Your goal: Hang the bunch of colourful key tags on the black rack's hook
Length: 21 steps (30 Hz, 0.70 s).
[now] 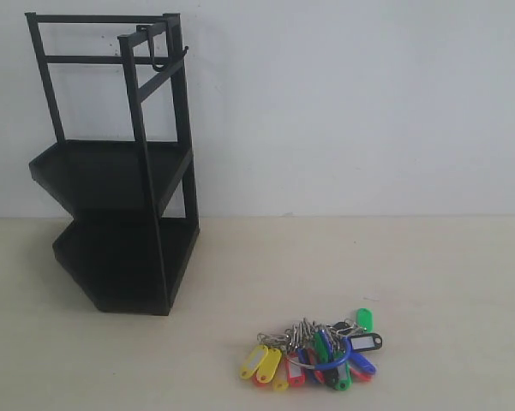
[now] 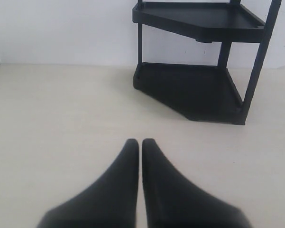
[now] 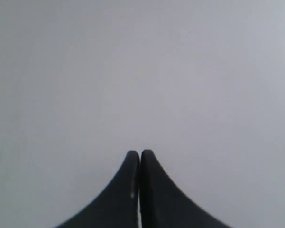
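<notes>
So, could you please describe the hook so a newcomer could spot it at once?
Find the tall black rack on the left of the exterior view. At its top right corner the hook hangs from the top bar: the only curved piece among straight bars.

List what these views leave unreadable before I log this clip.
- Left wrist view: black rack cut off by the top edge, so its hook is unseen; key tag bunch out of frame.
- Right wrist view: only the right gripper against blank grey surface.
- Exterior view: tags overlap, count unclear.
</notes>
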Each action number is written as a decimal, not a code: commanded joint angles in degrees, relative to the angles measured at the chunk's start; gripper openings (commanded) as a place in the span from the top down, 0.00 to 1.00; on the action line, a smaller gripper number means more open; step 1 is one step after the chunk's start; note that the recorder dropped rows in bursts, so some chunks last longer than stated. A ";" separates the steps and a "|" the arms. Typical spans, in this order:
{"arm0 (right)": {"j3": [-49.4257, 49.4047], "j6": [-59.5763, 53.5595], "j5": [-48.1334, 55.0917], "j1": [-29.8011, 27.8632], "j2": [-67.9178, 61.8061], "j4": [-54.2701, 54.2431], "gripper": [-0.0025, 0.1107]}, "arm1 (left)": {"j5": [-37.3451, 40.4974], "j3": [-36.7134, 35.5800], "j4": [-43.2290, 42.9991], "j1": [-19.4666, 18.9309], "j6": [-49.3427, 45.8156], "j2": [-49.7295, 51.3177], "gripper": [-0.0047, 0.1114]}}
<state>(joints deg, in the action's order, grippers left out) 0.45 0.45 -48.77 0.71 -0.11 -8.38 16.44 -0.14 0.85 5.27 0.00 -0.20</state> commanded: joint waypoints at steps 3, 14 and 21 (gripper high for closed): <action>16.63 3.90 14.96 -0.19 -1.63 0.52 0.98 | -0.10 0.14 0.16 -0.12 0.00 0.20 0.92; 42.31 4.22 82.88 -0.19 -30.36 0.94 0.98 | -0.10 0.14 0.16 -0.12 0.00 0.20 0.92; 42.19 2.44 94.00 -0.19 -46.88 -5.09 0.98 | -0.10 0.14 0.16 -0.12 0.00 0.20 0.92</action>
<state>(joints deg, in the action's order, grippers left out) 42.20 3.75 43.28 0.71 -42.06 -10.83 16.44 -0.14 0.85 5.27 0.00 -0.20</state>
